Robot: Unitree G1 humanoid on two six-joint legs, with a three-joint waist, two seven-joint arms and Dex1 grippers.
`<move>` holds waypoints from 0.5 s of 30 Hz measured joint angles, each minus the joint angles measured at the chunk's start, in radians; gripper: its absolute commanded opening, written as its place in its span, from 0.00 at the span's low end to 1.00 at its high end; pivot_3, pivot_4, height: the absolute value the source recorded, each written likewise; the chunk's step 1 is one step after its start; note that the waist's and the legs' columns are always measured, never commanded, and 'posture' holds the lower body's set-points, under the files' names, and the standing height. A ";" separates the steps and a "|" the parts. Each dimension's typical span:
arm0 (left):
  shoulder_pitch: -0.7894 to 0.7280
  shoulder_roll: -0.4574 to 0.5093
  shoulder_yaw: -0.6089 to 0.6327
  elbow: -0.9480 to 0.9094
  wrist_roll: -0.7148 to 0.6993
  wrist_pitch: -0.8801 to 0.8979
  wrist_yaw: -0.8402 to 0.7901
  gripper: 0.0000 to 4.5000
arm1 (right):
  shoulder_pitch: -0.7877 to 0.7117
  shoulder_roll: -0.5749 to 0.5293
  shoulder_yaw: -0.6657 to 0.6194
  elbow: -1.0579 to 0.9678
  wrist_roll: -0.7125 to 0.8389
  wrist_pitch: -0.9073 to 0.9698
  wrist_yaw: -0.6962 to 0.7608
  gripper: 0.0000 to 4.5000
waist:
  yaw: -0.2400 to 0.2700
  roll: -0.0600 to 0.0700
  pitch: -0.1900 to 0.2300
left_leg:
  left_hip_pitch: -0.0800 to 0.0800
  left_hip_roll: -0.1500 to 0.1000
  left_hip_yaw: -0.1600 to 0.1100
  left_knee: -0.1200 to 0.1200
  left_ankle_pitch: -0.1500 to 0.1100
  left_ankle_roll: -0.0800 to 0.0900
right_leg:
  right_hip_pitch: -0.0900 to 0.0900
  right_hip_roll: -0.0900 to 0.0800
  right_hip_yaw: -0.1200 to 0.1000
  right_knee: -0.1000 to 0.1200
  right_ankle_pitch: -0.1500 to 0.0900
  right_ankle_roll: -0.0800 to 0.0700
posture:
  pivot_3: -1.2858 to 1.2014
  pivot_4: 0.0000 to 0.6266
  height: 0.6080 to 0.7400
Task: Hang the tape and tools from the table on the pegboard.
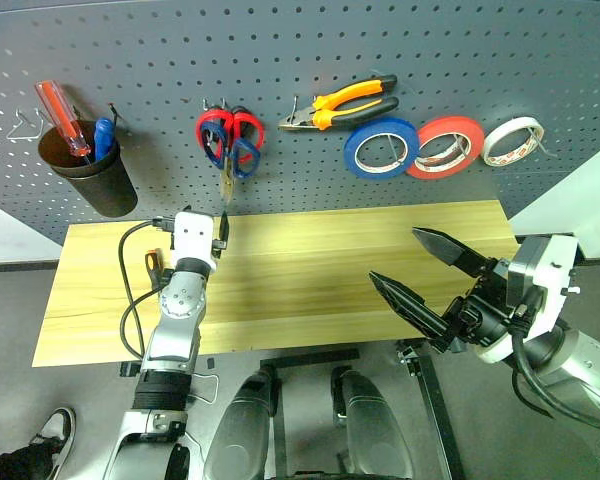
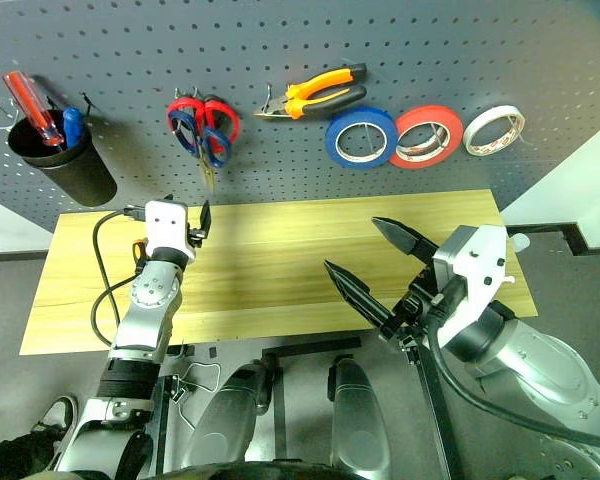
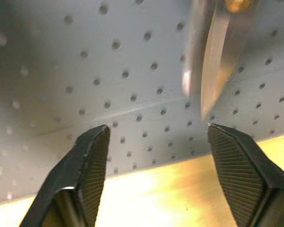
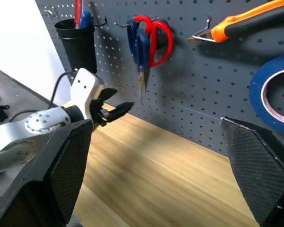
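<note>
On the dark grey pegboard (image 1: 280, 50) hang the dark blue scissors (image 1: 243, 155), on one hook with a red-handled pair (image 1: 212, 125). Right of them are the orange-and-black pliers (image 1: 345, 105) and the blue tape (image 1: 380, 147). My left gripper (image 1: 223, 226) is open and empty over the back edge of the wooden table (image 1: 310, 270). It sits just below the scissors' blades (image 3: 210, 71), apart from them. My right gripper (image 1: 394, 255) stands wide open and empty above the table's front right. A small orange thing (image 1: 152, 262) lies beside my left wrist, mostly hidden.
A black cup (image 1: 90, 165) holding a red screwdriver (image 1: 62, 118) and a blue one (image 1: 102, 135) hangs at the board's left. A red-orange tape roll (image 1: 445, 147) and a white roll (image 1: 512, 140) hang right of the blue tape. A person's shoe (image 1: 50, 430) shows at the lower left.
</note>
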 measured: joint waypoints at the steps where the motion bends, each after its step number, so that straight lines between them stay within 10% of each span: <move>1: 0.042 0.014 0.017 -0.040 -0.019 0.053 -0.011 0.75 | 0.003 0.000 0.002 0.000 -0.004 0.000 0.001 1.00 | -0.005 0.000 0.000 | 0.000 0.000 0.000 -0.001 0.000 0.000 | 0.000 0.000 0.000 0.000 0.000 0.000 | 0.53 0.50 0.78; 7: 0.283 0.056 0.220 -0.301 -0.090 0.506 0.007 0.75 | 0.047 0.001 0.000 0.001 -0.033 0.000 0.016 1.00 | 0.005 0.000 0.000 | 0.001 0.000 -0.001 -0.001 0.000 0.000 | 0.001 0.000 0.000 -0.001 -0.001 0.000 | 0.54 0.53 0.78; 15: -0.021 0.091 0.353 -0.314 -0.172 0.912 0.053 0.75 | -0.005 0.002 0.041 0.027 -0.047 0.003 0.057 1.00 | 0.048 -0.001 0.001 | 0.002 0.001 -0.002 0.002 0.002 0.002 | 0.009 -0.001 -0.008 -0.005 -0.003 0.000 | 0.54 0.59 0.78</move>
